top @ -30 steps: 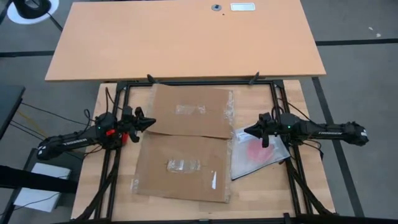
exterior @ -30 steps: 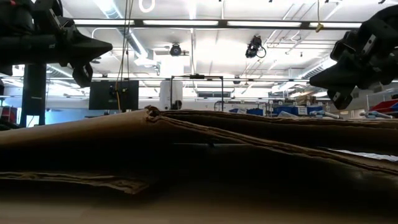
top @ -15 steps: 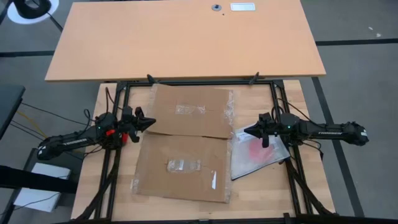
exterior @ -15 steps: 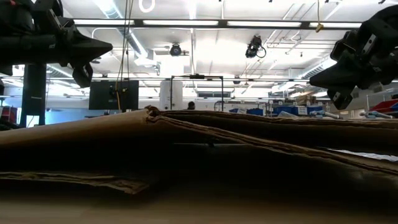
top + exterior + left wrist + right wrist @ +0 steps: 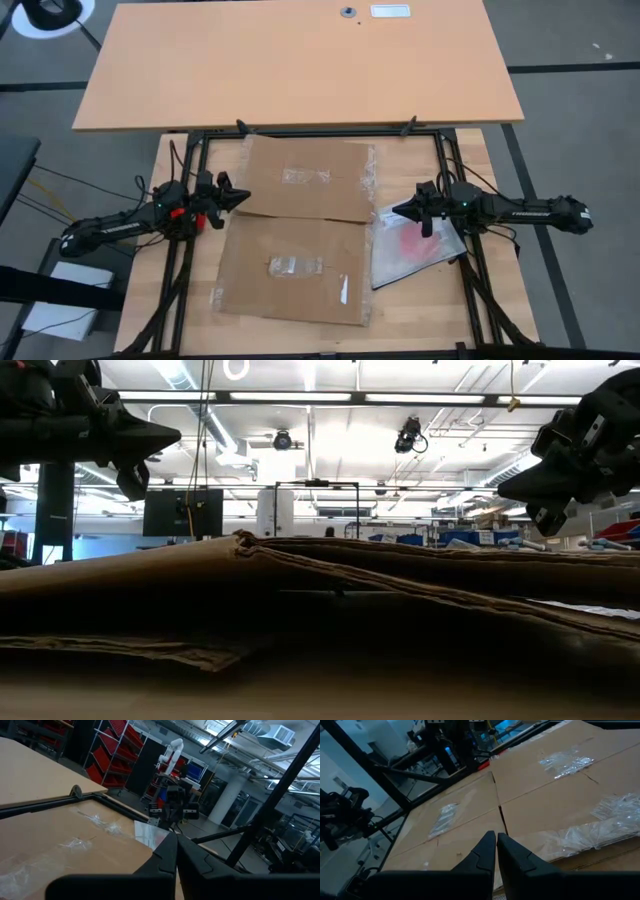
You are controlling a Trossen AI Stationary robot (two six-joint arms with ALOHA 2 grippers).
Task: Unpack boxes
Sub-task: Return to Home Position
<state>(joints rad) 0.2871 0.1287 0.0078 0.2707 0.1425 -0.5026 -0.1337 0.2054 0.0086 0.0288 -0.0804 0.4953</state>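
The box (image 5: 300, 240) lies flat on the bench (image 5: 476, 160). The left claw (image 5: 243, 198) and right claw (image 5: 398, 211) hang beside it, both closed and empty.

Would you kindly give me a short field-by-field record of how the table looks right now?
box: cardboard carton, opened out and lying flat mid-table, clear tape strips on it
contents: clear plastic bag holding a red item, on the table beside the carton's right edge
left hand: shut, holding nothing, raised at the carton's left edge
right hand: shut, holding nothing, raised over the bag near the carton's right edge
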